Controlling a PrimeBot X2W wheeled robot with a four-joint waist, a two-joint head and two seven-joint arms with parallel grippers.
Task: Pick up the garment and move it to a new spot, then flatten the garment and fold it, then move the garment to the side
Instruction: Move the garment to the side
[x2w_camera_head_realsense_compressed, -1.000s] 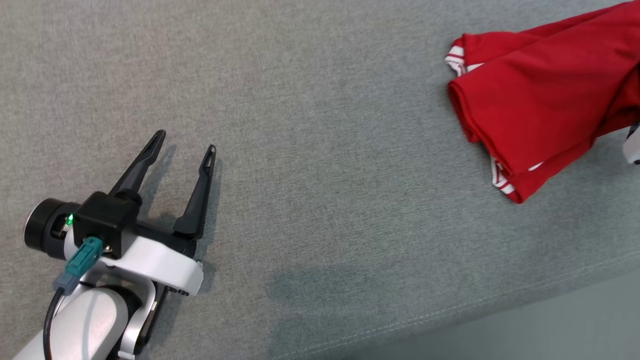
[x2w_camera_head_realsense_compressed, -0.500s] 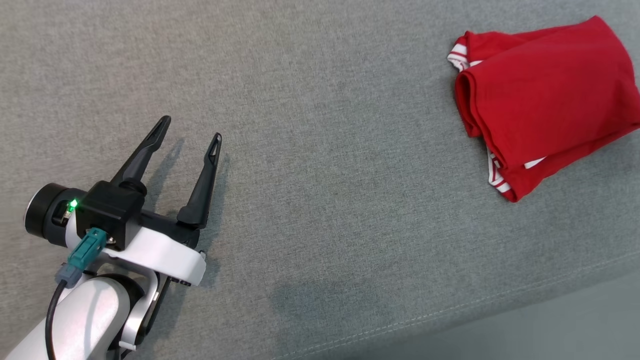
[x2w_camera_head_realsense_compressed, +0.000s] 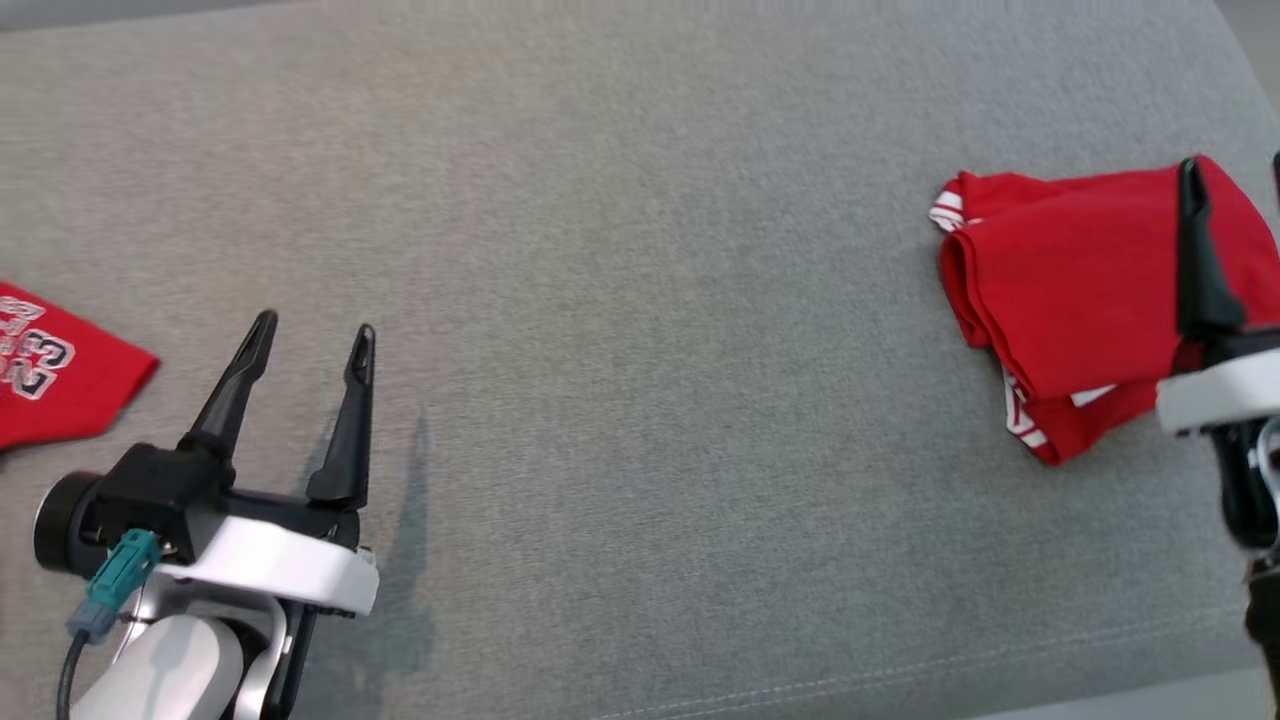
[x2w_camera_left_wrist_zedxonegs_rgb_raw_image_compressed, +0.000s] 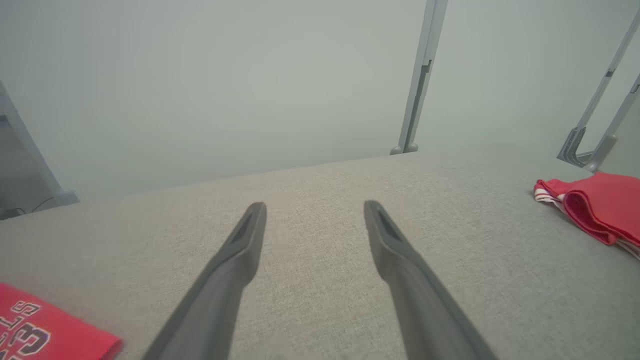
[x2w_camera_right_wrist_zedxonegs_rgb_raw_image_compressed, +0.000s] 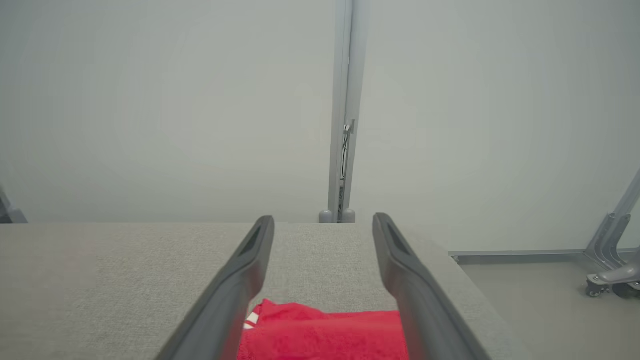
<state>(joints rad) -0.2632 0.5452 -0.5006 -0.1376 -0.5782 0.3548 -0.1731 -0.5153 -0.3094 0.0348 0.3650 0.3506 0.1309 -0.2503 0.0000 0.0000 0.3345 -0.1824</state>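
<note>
Grey fabric-covered bench (x2w_camera_head_realsense_compressed: 640, 250), folded red cloth garment with white trim (x2w_camera_head_realsense_compressed: 1070, 280) lying near its right end, my right gripper (x2w_camera_right_wrist_zedxonegs_rgb_raw_image_compressed: 322, 220) spread wide over it, my left gripper (x2w_camera_head_realsense_compressed: 315, 325) wide, well apart.

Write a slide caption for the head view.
Folded red garment at right on the grey cushion, right end effector open by it; left end effector open near a printed red garment.

My left pincer (x2w_camera_head_realsense_compressed: 313, 330) lower left of head view, fingers pointing up frame, spread wide, nothing between. White wrist (x2w_camera_head_realsense_compressed: 270, 572), pale forearm (x2w_camera_head_realsense_compressed: 165, 675) below, toward bottom left corner. My right pincer (x2w_camera_head_realsense_compressed: 1234, 175) at right edge, fingers upright, parted, gripping nothing; outer finger cut by frame.
</note>
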